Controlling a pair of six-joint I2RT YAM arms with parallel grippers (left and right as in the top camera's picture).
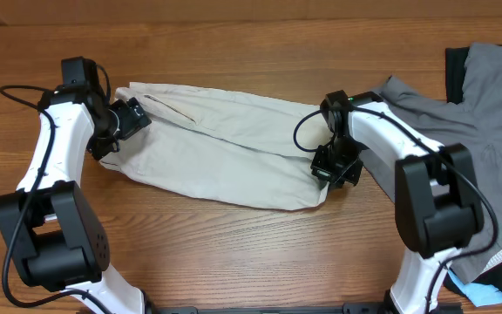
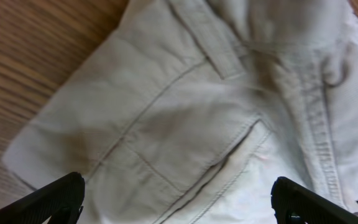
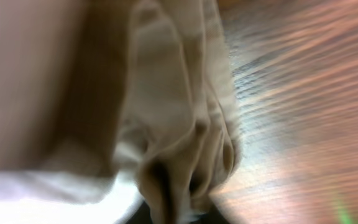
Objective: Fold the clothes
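Beige shorts (image 1: 225, 148) blurred, bunched over right jaws, grip unclear; left jaws spread apart.

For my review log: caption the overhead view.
Left gripper and right gripper at opposite ends of beige shorts on the table; grey garment nearby.

Left hand (image 1: 129, 119) points down with fingers (image 2: 50, 202) spread wide; right hand (image 1: 335, 169) lowered, fingers hidden.
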